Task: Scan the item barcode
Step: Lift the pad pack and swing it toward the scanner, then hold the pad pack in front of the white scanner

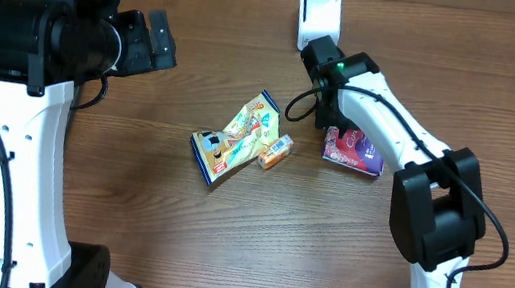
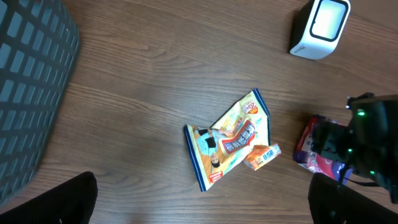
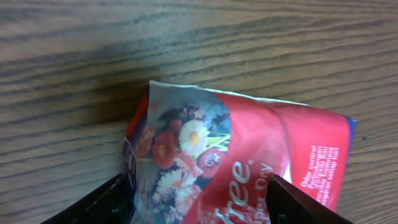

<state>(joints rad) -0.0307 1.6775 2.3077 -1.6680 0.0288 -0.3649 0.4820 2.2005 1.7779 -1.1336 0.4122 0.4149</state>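
Three items lay on the table (image 1: pixel 123 236): one yellow-and-blue pouch (image 1: pixel 233 136), one small orange box (image 1: pixel 277 152) against it, and one red-and-purple packet (image 1: pixel 352 152) near the single white scanner (image 1: pixel 319 11). The right gripper (image 3: pixel 199 202) straddled that packet, though whether it clamped the packet could not be told. The left gripper (image 1: pixel 156 41) hung spread wide and empty.

**One wide view, one high wrist view, one close-up**

The overhead camera looks straight down on the table (image 1: pixel 221 260), with the arm bases at the bottom edge of the frame. The left wrist camera hangs high and faces down. It shows the yellow packet (image 2: pixel 227 140) at centre, the scanner (image 2: pixel 318 28) at upper right and the red pouch (image 2: pixel 311 149) at the right edge. The overhead view shows all three as well. The right wrist camera sits very near that pouch, which fills its lower frame.
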